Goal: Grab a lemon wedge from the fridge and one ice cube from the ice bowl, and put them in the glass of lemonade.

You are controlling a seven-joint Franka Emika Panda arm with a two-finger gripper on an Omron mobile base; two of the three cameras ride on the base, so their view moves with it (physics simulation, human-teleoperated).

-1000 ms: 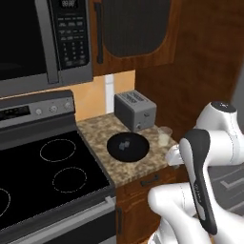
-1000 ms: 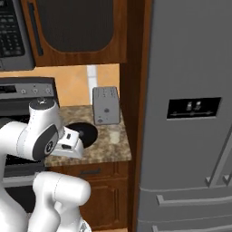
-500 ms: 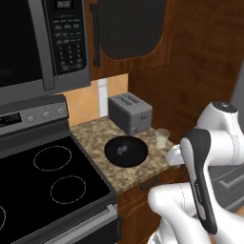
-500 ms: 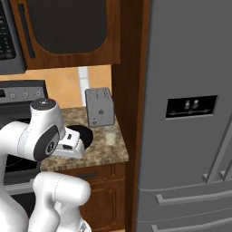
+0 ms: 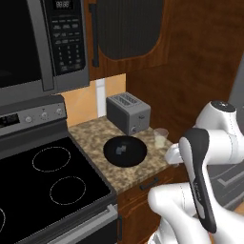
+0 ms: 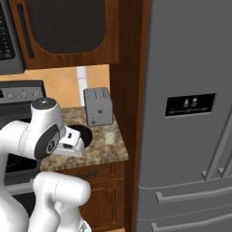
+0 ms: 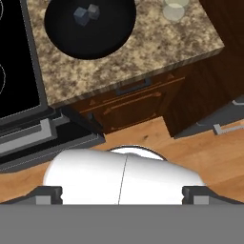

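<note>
Lemonade glass (image 5: 160, 138) stands on the granite surface (image 5: 100, 138), and you see it just right of the ice bowl (image 5: 125, 151) and in front of the grey toaster (image 5: 127, 113). In the right base view the same glass (image 6: 108, 134) sits near the right end of the surface, close to the wooden panel beside the fridge (image 6: 190, 113). The fridge doors are shut, its black dispenser panel (image 6: 189, 104) facing you.

Look into the hand view and you find two ice cubes (image 7: 86, 14) lying together near the middle of the black ice bowl (image 7: 109, 33), with the glass (image 7: 174, 9) to their right at the top edge. Below the surface runs a wooden drawer front (image 7: 133, 100), and the black stove top (image 5: 43, 186) lies to the left.

Your arm is folded low in front of the surface, the hand looking down at the floor. From these views you cannot tell how the jaws stand.
</note>
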